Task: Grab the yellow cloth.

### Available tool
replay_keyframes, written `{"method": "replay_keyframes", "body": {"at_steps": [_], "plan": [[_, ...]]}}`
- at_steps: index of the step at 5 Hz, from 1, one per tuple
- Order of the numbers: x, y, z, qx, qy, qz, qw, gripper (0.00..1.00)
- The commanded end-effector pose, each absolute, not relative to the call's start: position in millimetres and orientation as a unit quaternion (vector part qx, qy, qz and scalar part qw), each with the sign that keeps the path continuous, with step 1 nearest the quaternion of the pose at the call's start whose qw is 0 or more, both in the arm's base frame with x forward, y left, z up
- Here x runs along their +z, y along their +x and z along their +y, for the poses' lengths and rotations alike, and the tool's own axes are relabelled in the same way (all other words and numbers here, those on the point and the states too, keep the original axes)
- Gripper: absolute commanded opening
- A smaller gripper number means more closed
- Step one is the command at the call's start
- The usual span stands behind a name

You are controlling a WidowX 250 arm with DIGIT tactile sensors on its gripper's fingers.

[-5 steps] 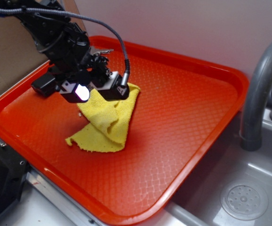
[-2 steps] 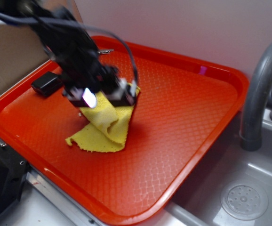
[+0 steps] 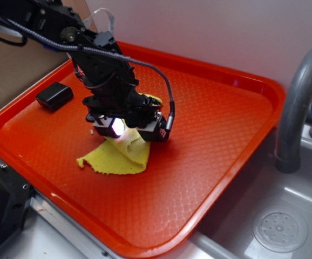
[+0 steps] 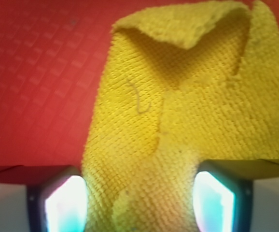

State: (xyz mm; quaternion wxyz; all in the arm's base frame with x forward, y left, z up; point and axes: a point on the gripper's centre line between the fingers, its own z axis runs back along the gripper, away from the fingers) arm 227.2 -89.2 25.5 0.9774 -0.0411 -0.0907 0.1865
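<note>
The yellow cloth (image 3: 115,159) lies crumpled on the red tray (image 3: 221,135), left of its middle. My gripper (image 3: 129,132) is down on top of the cloth and hides its upper half; a folded corner (image 3: 154,100) shows behind the arm. In the wrist view the cloth (image 4: 178,96) fills the whole gap between my two lit fingers (image 4: 64,203), which stand wide apart with the gripper (image 4: 139,203) open around a raised fold. The cloth touches or nearly touches both pads.
A small black box (image 3: 54,96) lies on the tray near its left rim. To the right stand a grey faucet (image 3: 299,108) and a sink with a drain (image 3: 280,231). A brown cardboard panel (image 3: 10,65) stands at the left.
My gripper has moved right and down from beside the black box onto the cloth. The black box is now uncovered. The cloth's upper part is now under the gripper.
</note>
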Motion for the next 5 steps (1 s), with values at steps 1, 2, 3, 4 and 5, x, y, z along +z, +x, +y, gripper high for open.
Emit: {"method": "replay_keyframes", "body": {"at_steps": [1, 2, 3, 4, 5], "plan": [[38, 231, -91, 0.178, -0.048, -0.118, 0.976, 0.00], [45, 226, -91, 0.168, -0.051, -0.130, 0.976, 0.00], [68, 218, -90, 0.160, -0.078, -0.123, 0.976, 0.00], [118, 211, -91, 0.155, -0.114, -0.139, 0.971, 0.00], [168, 204, -83, 0.125, -0.131, -0.168, 0.969, 0.00]]}}
